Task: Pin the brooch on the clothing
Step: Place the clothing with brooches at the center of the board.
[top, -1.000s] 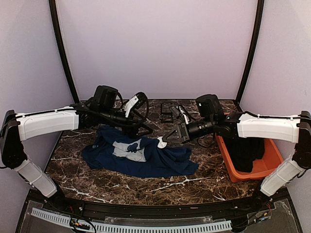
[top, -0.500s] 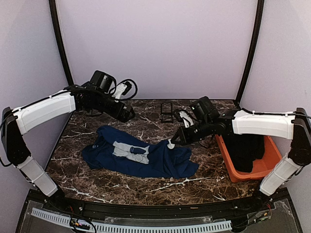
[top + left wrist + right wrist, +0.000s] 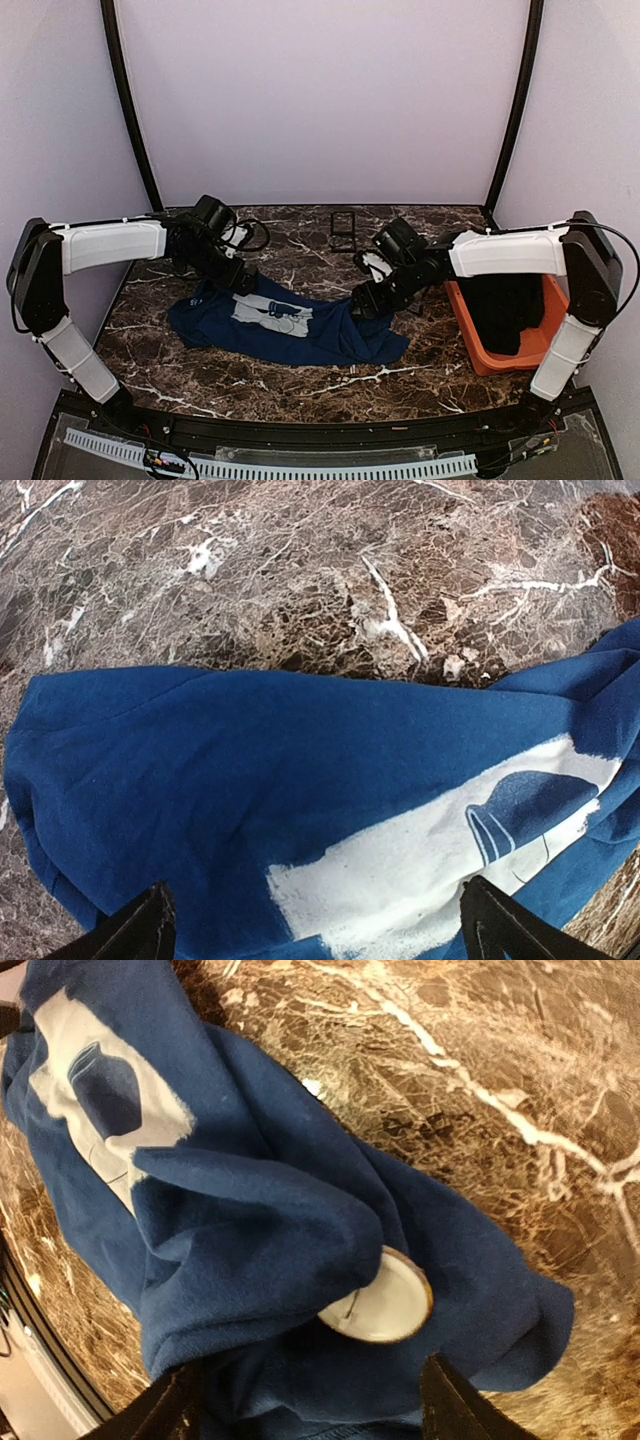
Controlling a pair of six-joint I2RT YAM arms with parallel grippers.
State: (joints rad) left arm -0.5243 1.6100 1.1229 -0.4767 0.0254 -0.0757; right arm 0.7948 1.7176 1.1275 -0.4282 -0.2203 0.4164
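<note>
The clothing, a navy T-shirt (image 3: 290, 330) with a pale chest print (image 3: 420, 870), lies crumpled on the marble table. In the right wrist view the brooch (image 3: 390, 1302) shows its white back and gold rim; its left part is tucked under a fold of the shirt (image 3: 250, 1210). My right gripper (image 3: 315, 1412) hovers just over it, open, its fingers on either side and clear of the badge. It sits at the shirt's right end (image 3: 365, 298). My left gripper (image 3: 318, 942) is open over the print, above the shirt's upper left part (image 3: 238, 280).
An orange bin (image 3: 545, 345) holding a black garment (image 3: 500, 310) stands at the right. A small black hinged case (image 3: 343, 232) sits at the back centre. Cables trail behind the left wrist (image 3: 250, 235).
My right gripper has come down to the shirt's right end and opened, letting go of the brooch there. My left arm has swung down and back to the shirt's upper left, open.
</note>
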